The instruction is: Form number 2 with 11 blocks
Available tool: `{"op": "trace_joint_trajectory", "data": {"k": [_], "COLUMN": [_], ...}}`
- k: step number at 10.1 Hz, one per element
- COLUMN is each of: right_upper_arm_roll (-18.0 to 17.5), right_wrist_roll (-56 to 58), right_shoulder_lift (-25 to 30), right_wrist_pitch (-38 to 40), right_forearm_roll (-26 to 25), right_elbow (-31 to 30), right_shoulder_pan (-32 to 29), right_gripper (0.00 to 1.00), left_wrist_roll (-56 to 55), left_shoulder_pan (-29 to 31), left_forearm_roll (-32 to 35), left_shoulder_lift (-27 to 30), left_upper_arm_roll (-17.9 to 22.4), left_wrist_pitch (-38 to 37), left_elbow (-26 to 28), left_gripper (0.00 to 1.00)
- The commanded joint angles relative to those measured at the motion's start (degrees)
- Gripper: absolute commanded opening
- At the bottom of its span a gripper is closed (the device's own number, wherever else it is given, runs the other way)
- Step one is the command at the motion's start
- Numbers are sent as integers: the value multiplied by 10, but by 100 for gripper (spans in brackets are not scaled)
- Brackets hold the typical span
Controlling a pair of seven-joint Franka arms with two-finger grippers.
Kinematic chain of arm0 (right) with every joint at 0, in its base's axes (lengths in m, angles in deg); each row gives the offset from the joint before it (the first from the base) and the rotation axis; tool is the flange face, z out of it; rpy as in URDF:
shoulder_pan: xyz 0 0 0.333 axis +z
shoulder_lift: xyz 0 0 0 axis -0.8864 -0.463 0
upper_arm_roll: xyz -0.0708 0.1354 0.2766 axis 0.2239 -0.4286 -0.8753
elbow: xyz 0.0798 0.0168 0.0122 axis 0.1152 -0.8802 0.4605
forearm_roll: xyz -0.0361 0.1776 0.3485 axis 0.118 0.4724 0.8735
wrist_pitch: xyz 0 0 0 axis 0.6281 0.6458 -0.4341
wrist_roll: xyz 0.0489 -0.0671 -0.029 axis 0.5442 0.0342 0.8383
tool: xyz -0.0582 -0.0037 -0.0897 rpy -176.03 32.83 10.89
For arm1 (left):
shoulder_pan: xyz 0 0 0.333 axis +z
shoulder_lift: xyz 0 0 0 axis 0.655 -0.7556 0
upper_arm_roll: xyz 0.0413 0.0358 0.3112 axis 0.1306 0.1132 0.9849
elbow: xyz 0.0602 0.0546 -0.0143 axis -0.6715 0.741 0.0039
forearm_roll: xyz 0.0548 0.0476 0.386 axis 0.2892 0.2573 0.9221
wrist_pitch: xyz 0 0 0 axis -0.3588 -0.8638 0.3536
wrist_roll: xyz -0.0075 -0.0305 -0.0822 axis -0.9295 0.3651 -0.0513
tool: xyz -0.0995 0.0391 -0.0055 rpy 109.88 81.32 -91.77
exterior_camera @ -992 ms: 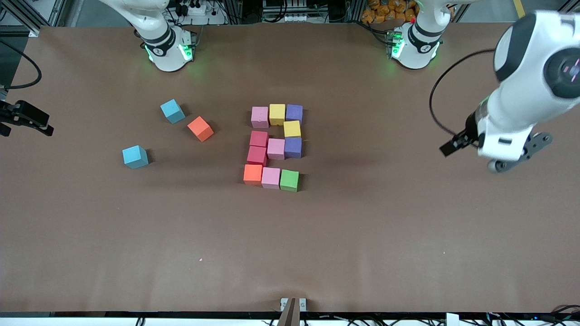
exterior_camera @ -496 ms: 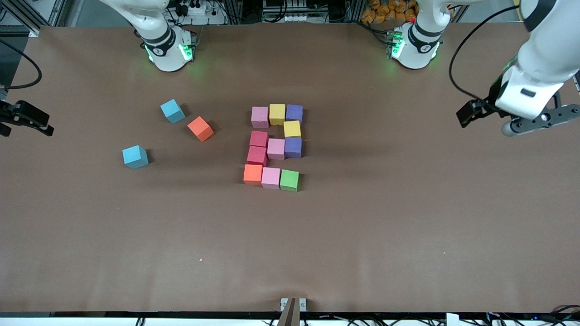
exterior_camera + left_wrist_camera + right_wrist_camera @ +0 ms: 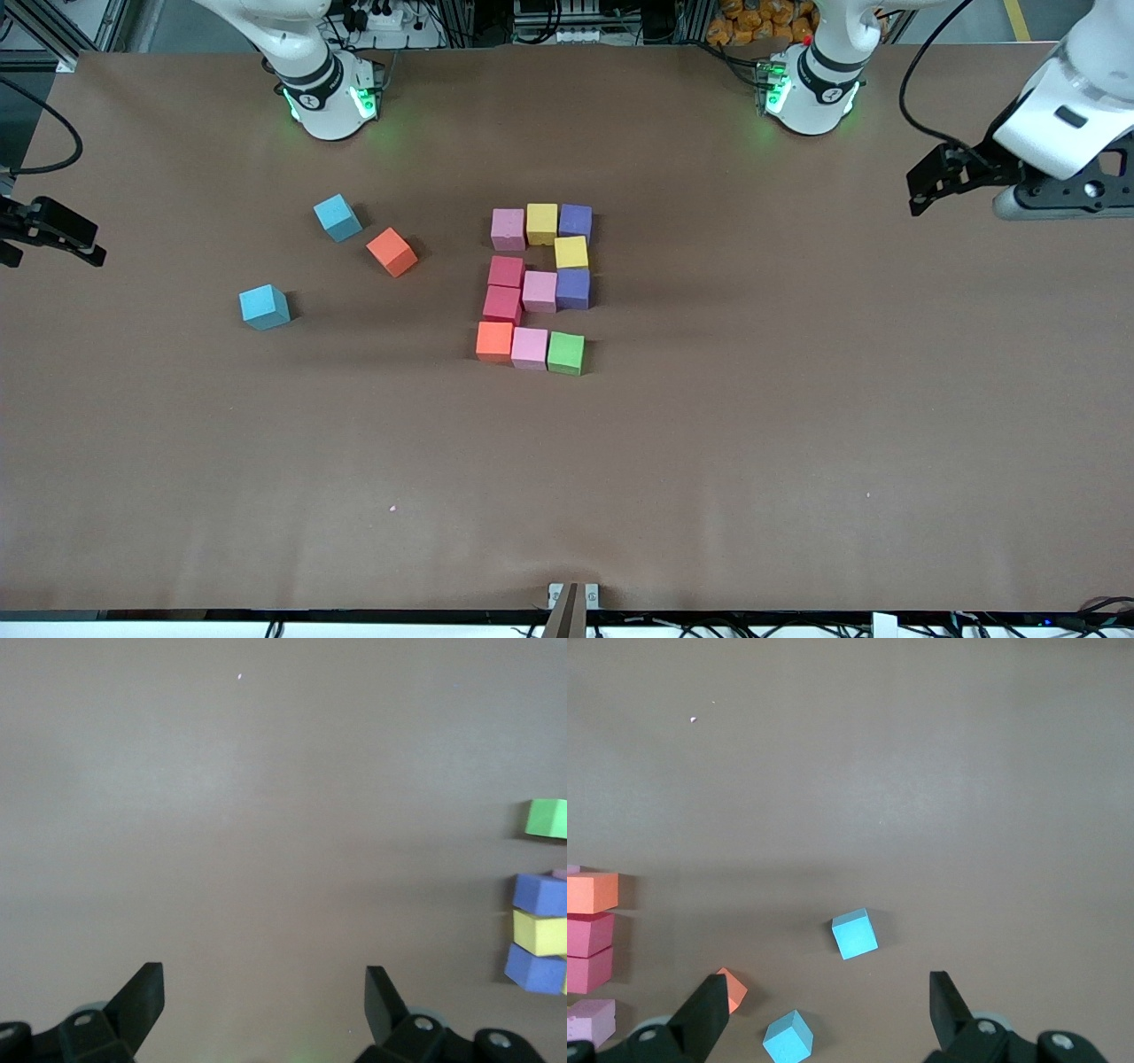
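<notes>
Eleven blocks (image 3: 539, 291) lie together in the middle of the table as a figure 2. Its top row is pink (image 3: 508, 229), yellow (image 3: 542, 223) and purple (image 3: 575, 221); its bottom row is orange (image 3: 494, 341), pink and green (image 3: 565, 353). My left gripper (image 3: 937, 182) hangs open and empty over the left arm's end of the table, well apart from the blocks. Its wrist view shows the open gripper (image 3: 261, 983) with bare table between the fingers, and green (image 3: 547, 818), purple and yellow blocks at the frame's edge. My right gripper (image 3: 84, 244) waits open at the right arm's end, seen empty (image 3: 826, 990) in its wrist view.
A loose orange cube (image 3: 392, 252) and two light-blue cubes (image 3: 337, 217) (image 3: 264, 307) lie apart from the figure, toward the right arm's end. The right wrist view shows the same orange cube (image 3: 731, 989) and a light-blue cube (image 3: 855, 933). The arm bases stand along the table's edge farthest from the front camera.
The left arm has drawn back toward its own end of the table and toward the bases, its gripper still open. The right arm and all blocks have not moved.
</notes>
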Motion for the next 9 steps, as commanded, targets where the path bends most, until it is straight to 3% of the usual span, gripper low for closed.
{"op": "trace_joint_trajectory", "data": {"k": [1, 9], "right_upper_arm_roll": [0, 0], "right_wrist_roll": [1, 1], "right_shoulder_lift": [-2, -2], "right_wrist_pitch": [0, 0], "right_forearm_roll": [6, 6], "right_elbow": [7, 7], "right_shoulder_pan": [2, 2], "right_gripper": [100, 100], "left_wrist_roll": [27, 22], "left_shoulder_pan": [-11, -11], "left_forearm_roll": [-8, -5], "left_shoulder_lift": [0, 5], "left_upper_arm_roll": [12, 10], "left_wrist_pitch": [-15, -33], "left_elbow": [-14, -13], "left_gripper": [100, 100]}}
